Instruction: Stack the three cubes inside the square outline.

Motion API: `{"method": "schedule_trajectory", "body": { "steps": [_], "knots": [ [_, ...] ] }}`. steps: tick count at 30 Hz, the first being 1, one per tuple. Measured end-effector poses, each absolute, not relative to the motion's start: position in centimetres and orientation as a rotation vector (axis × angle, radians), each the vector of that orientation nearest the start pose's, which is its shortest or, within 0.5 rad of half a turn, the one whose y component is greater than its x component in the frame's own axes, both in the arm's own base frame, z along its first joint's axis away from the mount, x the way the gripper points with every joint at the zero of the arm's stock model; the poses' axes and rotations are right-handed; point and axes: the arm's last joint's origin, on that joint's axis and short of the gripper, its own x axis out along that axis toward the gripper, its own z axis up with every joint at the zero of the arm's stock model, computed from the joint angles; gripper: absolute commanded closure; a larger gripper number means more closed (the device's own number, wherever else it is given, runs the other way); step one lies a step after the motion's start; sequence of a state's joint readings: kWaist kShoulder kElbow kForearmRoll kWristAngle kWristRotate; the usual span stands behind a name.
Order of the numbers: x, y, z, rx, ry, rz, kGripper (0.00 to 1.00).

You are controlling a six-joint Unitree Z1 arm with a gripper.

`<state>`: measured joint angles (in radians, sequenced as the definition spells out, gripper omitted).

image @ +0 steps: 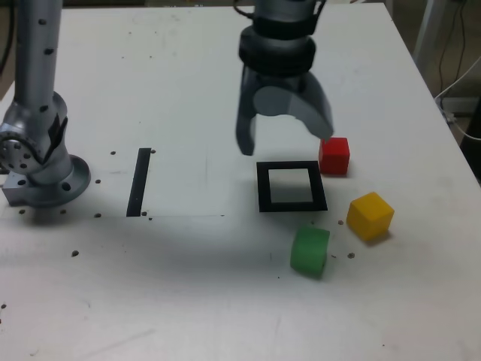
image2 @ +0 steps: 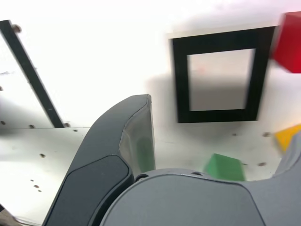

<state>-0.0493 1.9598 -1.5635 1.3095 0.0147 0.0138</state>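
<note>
A: Nearest us on the table, the green cube lies apart from the rest, near the front corner of the square outline on the exterior view's right. We read it as slightly turned.

B: Next back, the yellow cube, well clear of the frame on the same side. Then the outline itself, its centre bare, nothing stacked yet.

A: The red cube sits just beside the outline's far corner, exterior view's right. The gripper hangs above the far edge of the frame with its fingers spread wide, holding nothing. One fingertip looks very near the red cube's top in the exterior view, but it is well above it, not touching.

B: We judge red to be the first pick. For a clean grasp we would centre the open fingers over it, square them to its flat faces, then descend so neither tip nudges it.

A: Level with the outline, the black tape strip and the arm's base at the exterior view's left; neither is in the way.
</note>
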Motion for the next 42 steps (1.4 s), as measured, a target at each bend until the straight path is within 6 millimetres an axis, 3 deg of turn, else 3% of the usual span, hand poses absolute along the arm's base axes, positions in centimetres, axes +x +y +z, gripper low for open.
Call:
{"method": "schedule_trajectory", "body": {
  "steps": [13, 24, 29, 34, 39, 42],
  "knots": [
    [38.6, -0.2, 25.5, 0.064, 1.723, -0.044, 0.01],
    [41.1, 1.8, 23.2, 0.051, 1.741, -0.051, 0.02],
    [42.1, 2.1, 22.0, 0.046, 1.75, -0.059, 0.06],
    [42.9, 2.3, 20.9, 0.031, 1.763, -0.067, 0.22],
    [43.3, 2.4, 20.5, 0.025, 1.764, -0.068, 0.57],
    [43.5, 2.4, 20.6, 0.034, 1.758, -0.061, 0.7]
  ]
}}
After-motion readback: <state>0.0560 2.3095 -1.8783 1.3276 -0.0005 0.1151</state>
